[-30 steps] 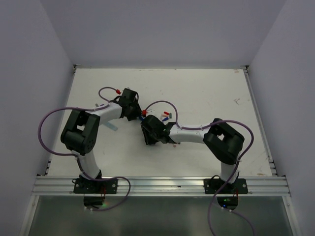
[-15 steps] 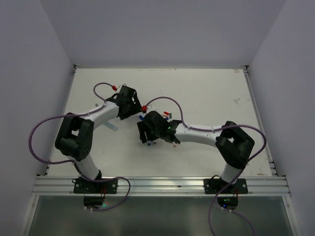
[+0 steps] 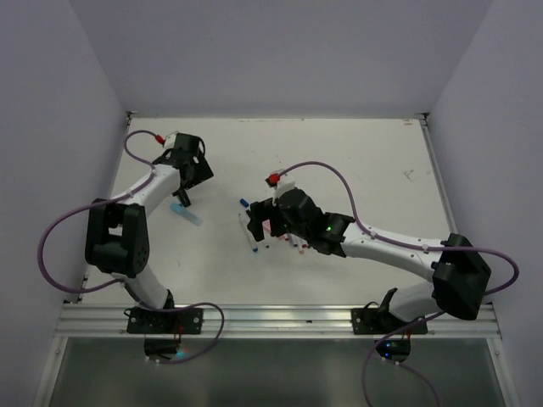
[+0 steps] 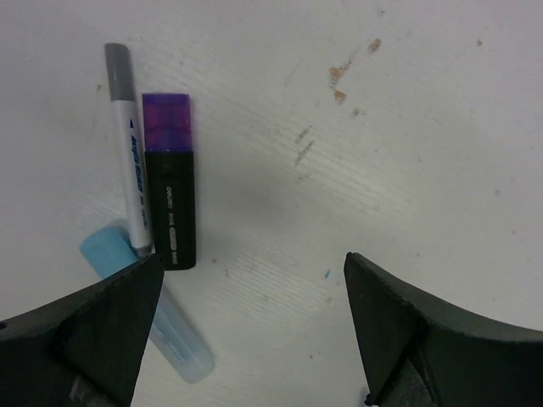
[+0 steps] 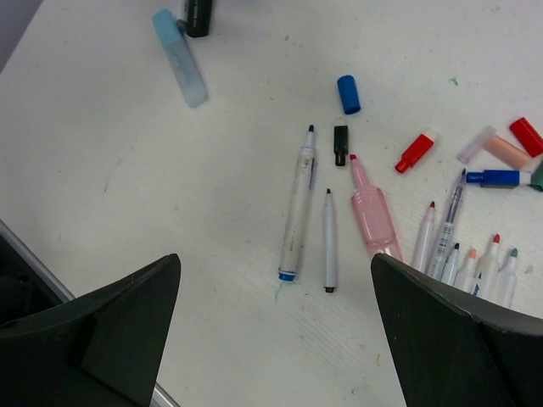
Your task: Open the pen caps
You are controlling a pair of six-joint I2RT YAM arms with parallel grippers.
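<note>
**Both claws spread wide and empty; caps on at left, loose at right**

Seen from above, the left gripper [image 3: 180, 197] sits in the upper left of the table [image 3: 365, 153], just above a light blue highlighter [image 3: 188, 215]. Its wrist view shows the jaws wide apart with nothing between them. In the upper left of that view lies a slim white pen [image 4: 136, 195] wearing its grey cap [image 4: 116, 72]. Close alongside it is a black highlighter [image 4: 174, 212] with its purple cap [image 4: 165, 123] on.

At the centre of the overhead view the right gripper [image 3: 253, 225] hangs over a scatter of pens, its jaws equally wide and holding nothing. In its wrist view a thick uncapped pen [image 5: 297, 203] lies at the middle, with a thinner one [image 5: 329, 242] beside it. Above them are a loose blue cap [image 5: 348, 94] and, just below it, a black cap [image 5: 340, 144]. Next comes a pink highlighter [image 5: 371, 208] with a bare tip, then a red cap [image 5: 414, 153] lying apart. A fan of uncapped pens [image 5: 467, 259] fills the lower right.
</note>
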